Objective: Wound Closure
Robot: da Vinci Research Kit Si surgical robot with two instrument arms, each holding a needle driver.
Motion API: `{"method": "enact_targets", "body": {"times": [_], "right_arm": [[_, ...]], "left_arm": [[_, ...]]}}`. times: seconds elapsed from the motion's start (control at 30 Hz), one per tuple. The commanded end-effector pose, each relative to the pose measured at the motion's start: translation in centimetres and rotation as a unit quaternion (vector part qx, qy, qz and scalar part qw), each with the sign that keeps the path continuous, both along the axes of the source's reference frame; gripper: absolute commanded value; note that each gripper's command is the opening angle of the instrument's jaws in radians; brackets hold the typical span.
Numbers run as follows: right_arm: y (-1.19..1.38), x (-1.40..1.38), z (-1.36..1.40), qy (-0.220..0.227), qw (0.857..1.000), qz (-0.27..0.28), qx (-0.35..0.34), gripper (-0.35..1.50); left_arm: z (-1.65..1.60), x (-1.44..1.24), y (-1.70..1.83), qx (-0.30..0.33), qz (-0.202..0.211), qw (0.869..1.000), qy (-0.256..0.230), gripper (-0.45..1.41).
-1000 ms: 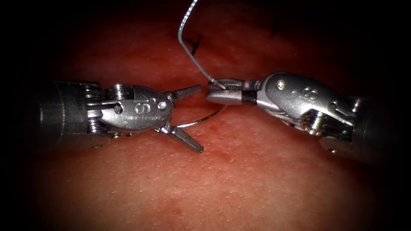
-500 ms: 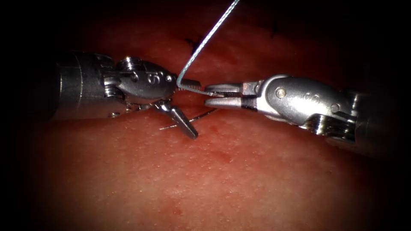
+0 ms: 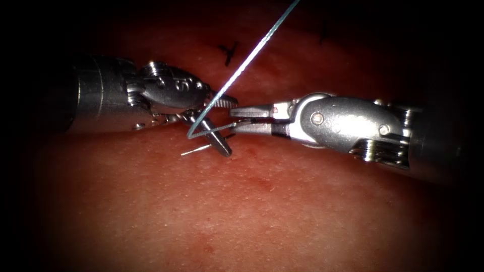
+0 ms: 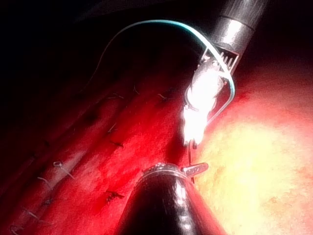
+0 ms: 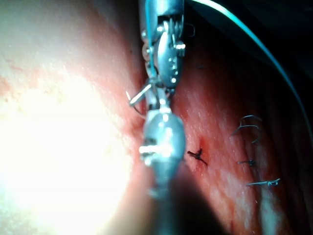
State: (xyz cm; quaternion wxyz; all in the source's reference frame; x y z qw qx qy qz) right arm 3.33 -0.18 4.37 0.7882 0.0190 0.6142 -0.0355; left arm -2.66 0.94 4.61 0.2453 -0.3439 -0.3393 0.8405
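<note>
My right tool (image 3: 234, 121) comes in from the right, its jaws shut on the curved needle (image 3: 201, 148) near the thread end. The needle lies almost edge-on just above the tissue (image 3: 262, 211), point toward the left, and I see no part of it in the tissue. The blue thread (image 3: 252, 48) runs down from above, bends in a small loop and goes back between the right jaws. My left tool (image 3: 232, 126) faces it tip to tip with jaws wide open and holding nothing. Its upper jaw is above the thread loop and its lower jaw crosses in front of the needle.
Dark stitch knots (image 3: 228, 52) sit on the tissue behind the tools, with another (image 3: 322, 34) further right. The left wrist view shows the right tool (image 4: 200, 95), the thread arc (image 4: 166, 22) and several earlier stitches (image 4: 115, 196). The right wrist view shows stitches (image 5: 249, 125).
The left tool moved up and right to the right tool's tip, jaws still open. The right tool rolled, turning the needle from a flat curve to edge-on. The thread drew straighter toward the upper right.
</note>
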Motion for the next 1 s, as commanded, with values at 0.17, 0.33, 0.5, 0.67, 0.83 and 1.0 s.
{"method": "enact_targets", "body": {"times": [0.17,0.33,0.5,0.67,0.83,1.0], "right_arm": [[0.06,0.08,-0.01,0.002,1.0,-0.002,-0.006,-0.35],[0.06,0.09,-0.01,0.003,1.0,-0.002,-0.006,-0.35],[0.05,0.09,-0.01,0.002,1.0,-0.004,-0.007,-0.35],[0.05,0.09,-0.02,0.002,1.0,-0.004,-0.007,-0.35],[0.05,0.09,-0.02,-0.001,1.0,-0.009,-0.006,-0.35],[0.1,0.09,0.0,-0.001,1.0,0.003,0.026,0.73]], "left_arm": [[0.12,-0.05,-0.07,0.006,0.02,1.0,0.021,0.51],[0.15,-0.03,-0.1,0.008,0.026,0.999,0.021,0.29],[0.15,-0.04,-0.1,0.007,0.029,0.999,0.018,0.02],[0.19,-0.06,-0.05,0.019,0.018,1.0,0.017,-0.45],[0.25,-0.07,-0.02,0.023,0.005,1.0,0.001,-0.45],[0.23,-0.07,-0.03,0.023,-0.012,1.0,-0.009,-0.45]]}}
